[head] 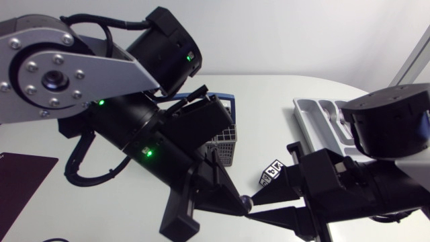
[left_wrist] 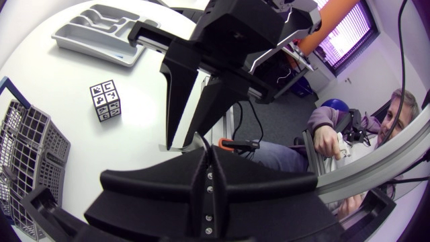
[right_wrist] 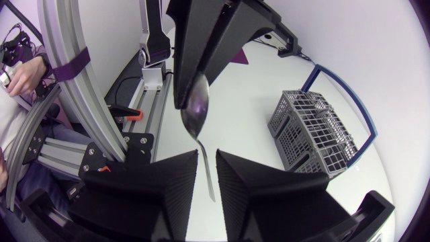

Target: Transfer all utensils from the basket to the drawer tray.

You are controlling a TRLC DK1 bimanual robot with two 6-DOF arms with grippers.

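- White round-edged table point(head: 282, 94): bears everything listed.
- Left arm point(head: 80, 74): silver-grey links, black joints, reaches past basket.
- Right arm point(head: 390, 128): over tray end.
- Grey moulded plastic drawer tray point(head: 316, 117) point(left_wrist: 101, 30): at table's right.
- Grey mesh plastic basket point(head: 225, 144) point(left_wrist: 27, 154) point(right_wrist: 312, 134), blue handle: mid-table.
- Dark maroon mat point(head: 20, 175): at left edge.
- Black-and-white patterned cube point(head: 272, 171) point(left_wrist: 105, 101): between basket and tray.
- Left gripper point(left_wrist: 208, 158) point(right_wrist: 191, 87): clamped on spoon's bowl end.
- Right gripper point(right_wrist: 207, 165) point(left_wrist: 183, 141): narrow gap, handle inside, no contact seen.
- Shiny metal spoon point(right_wrist: 195, 111): above table near cube, apart from basket and tray.
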